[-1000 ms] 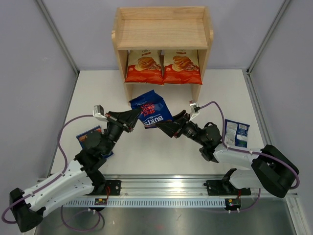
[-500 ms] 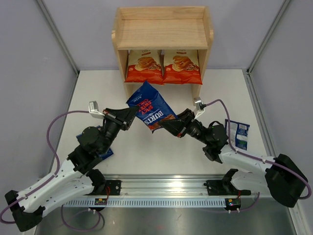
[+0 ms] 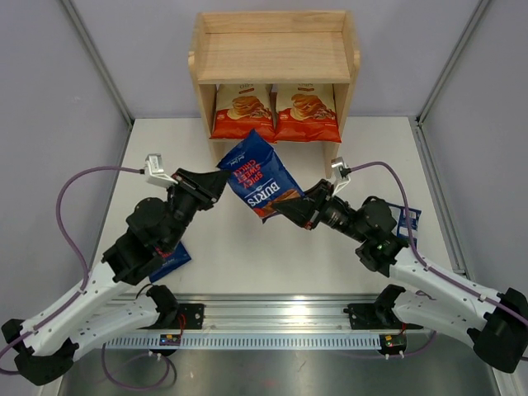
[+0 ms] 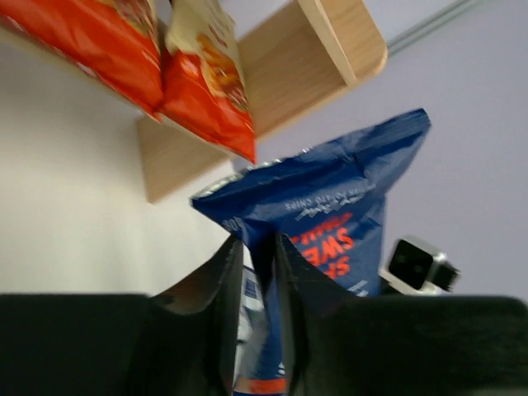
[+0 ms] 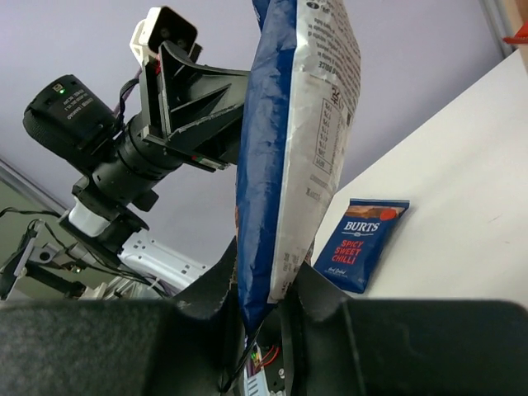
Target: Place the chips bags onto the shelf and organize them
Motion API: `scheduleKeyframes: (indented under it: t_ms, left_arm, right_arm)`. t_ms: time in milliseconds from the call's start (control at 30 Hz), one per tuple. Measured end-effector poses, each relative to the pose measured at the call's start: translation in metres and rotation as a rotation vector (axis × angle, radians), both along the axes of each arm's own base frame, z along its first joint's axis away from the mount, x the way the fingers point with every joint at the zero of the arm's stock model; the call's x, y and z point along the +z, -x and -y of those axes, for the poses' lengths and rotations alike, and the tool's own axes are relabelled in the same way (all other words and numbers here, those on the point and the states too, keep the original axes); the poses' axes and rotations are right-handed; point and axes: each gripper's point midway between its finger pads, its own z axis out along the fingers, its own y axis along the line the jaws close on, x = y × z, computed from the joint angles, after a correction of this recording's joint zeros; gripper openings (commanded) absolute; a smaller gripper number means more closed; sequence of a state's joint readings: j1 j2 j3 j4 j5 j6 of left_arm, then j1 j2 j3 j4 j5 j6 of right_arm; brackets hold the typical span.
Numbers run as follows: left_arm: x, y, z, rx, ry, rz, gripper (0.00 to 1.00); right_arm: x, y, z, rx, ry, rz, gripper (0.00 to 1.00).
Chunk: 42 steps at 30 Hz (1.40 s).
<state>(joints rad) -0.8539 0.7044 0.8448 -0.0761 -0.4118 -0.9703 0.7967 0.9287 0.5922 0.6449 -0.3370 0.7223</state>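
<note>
My right claw point(image 3: 285, 208) pinches a blue bag point(image 3: 262, 177) aloft before the shelf point(image 3: 272, 54); the left claw point(image 3: 219, 183) is opening at its edge. A second bag point(image 3: 173, 257) lies half-hidden under my left arm.

Five chips bags were counted: two cream-and-orange bags point(image 3: 243, 111) point(image 3: 306, 111) at the far side, and three dark blue Burts bags, namely the raised bag point(image 3: 261, 175), the near-left bag point(image 5: 360, 243) and the right bag point(image 3: 412, 224). There was one shelf point(image 3: 272, 54).
</note>
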Motion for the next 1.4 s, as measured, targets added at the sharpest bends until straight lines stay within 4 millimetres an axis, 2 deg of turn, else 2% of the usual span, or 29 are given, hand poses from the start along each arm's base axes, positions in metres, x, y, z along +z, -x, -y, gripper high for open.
scheduleKeyframes:
  t_ms: [67, 167, 400, 500, 533, 633, 700, 767, 867, 967, 1167, 1400]
  left_arm:
    - [0.005, -0.004, -0.011, 0.051, -0.037, 0.015, 0.39]
    - [0.011, -0.008, -0.033, 0.136, -0.079, 0.037, 0.43]
    - [0.006, -0.002, -0.075, 0.263, -0.217, 0.032, 0.56]
    - [0.008, 0.003, -0.088, 0.286, -0.304, 0.027, 0.69]
    - [0.009, 0.005, -0.092, 0.289, -0.335, 0.027, 0.78]
    - [0.014, 0.013, -0.104, 0.284, -0.439, 0.025, 0.93]
    - [0.021, 0.019, -0.112, 0.28, -0.506, 0.031, 0.98]
    - [0.024, 0.024, -0.119, 0.274, -0.563, 0.036, 0.99]
    - [0.017, 0.03, -0.125, 0.25, -0.655, 0.035, 0.99]
    - [0.001, 0.036, -0.128, 0.205, -0.747, 0.024, 0.99]
    - [-0.028, 0.049, -0.136, 0.15, -0.837, 0.025, 0.99]
    - [-0.059, 0.053, -0.141, 0.135, -0.888, 0.011, 0.99]
  right_arm:
    - [0.007, -0.001, 0.002, -0.014, 0.002, 0.007, 0.0]
    - [0.022, -0.004, 0.004, -0.036, 0.002, 0.027, 0.0]
    - [0.072, -0.021, 0.013, -0.114, -0.025, 0.078, 0.0]
    - [0.095, -0.045, 0.023, -0.184, -0.045, 0.045, 0.0]
    - [0.104, -0.056, 0.029, -0.214, -0.057, 0.026, 0.0]
    - [0.124, -0.094, 0.046, -0.304, -0.104, -0.054, 0.0]
    - [0.134, -0.119, 0.055, -0.352, -0.136, -0.113, 0.0]
    - [0.139, -0.14, 0.056, -0.378, -0.152, -0.18, 0.01]
    - [0.149, -0.166, 0.052, -0.39, -0.178, -0.261, 0.03]
    - [0.159, -0.191, 0.052, -0.416, -0.227, -0.348, 0.14]
    - [0.171, -0.23, 0.066, -0.487, -0.35, -0.522, 0.06]
    - [0.171, -0.269, 0.077, -0.536, -0.428, -0.67, 0.07]
